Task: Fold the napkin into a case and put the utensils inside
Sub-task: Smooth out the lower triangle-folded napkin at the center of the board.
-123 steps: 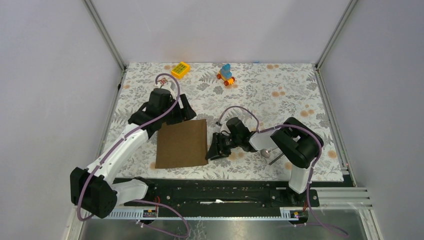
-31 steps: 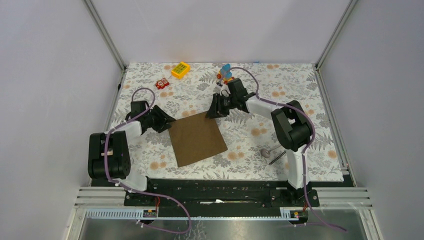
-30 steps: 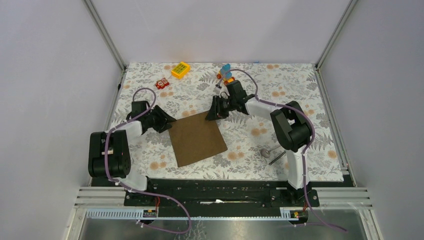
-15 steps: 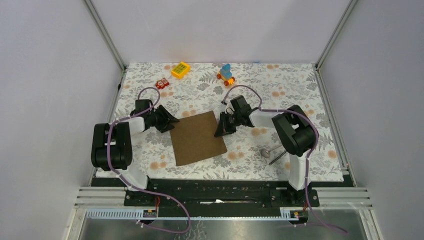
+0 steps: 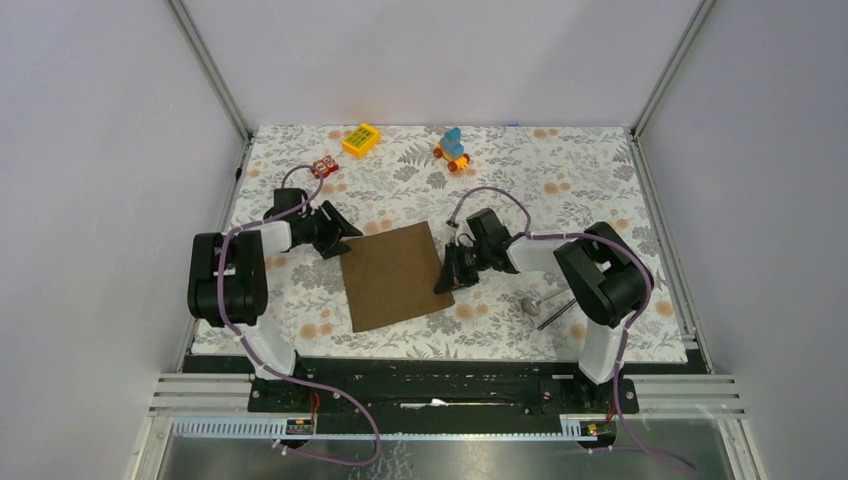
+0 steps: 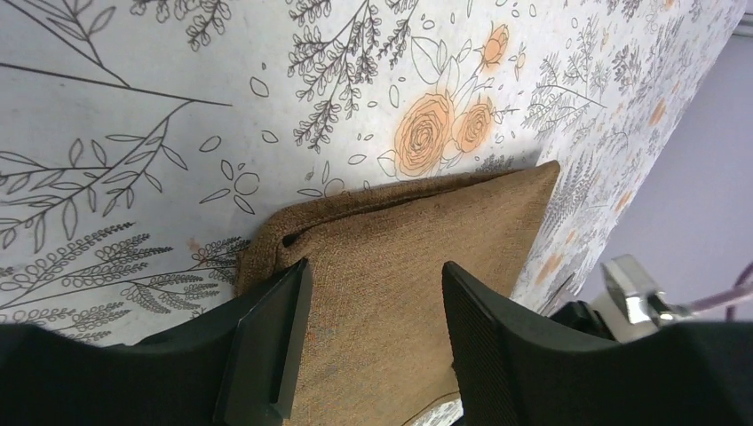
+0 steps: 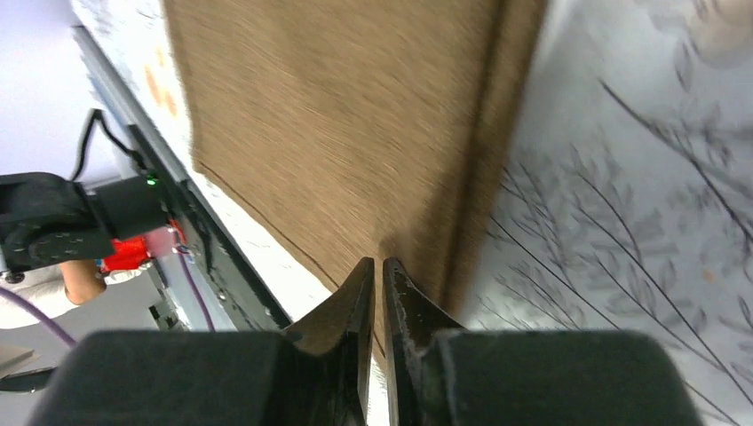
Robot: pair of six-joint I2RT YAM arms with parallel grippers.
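The brown napkin lies flat mid-table, folded in layers and turned slightly. My left gripper is at its far-left corner. In the left wrist view the jaws are open with the layered corner of the napkin by the left finger. My right gripper is at the napkin's right edge. In the right wrist view it is shut, tips over the cloth just inside the folded edge, with no cloth seen between them. The silver spoon and the dark stick lie right of the napkin.
A yellow block, a blue and orange toy and a small red toy stand along the far side of the floral tablecloth. The black rail runs along the near edge.
My right gripper has slid from the napkin's far-right corner down along its right edge toward me. My left gripper has crept in to the far-left corner. The napkin has stayed put in the last second.
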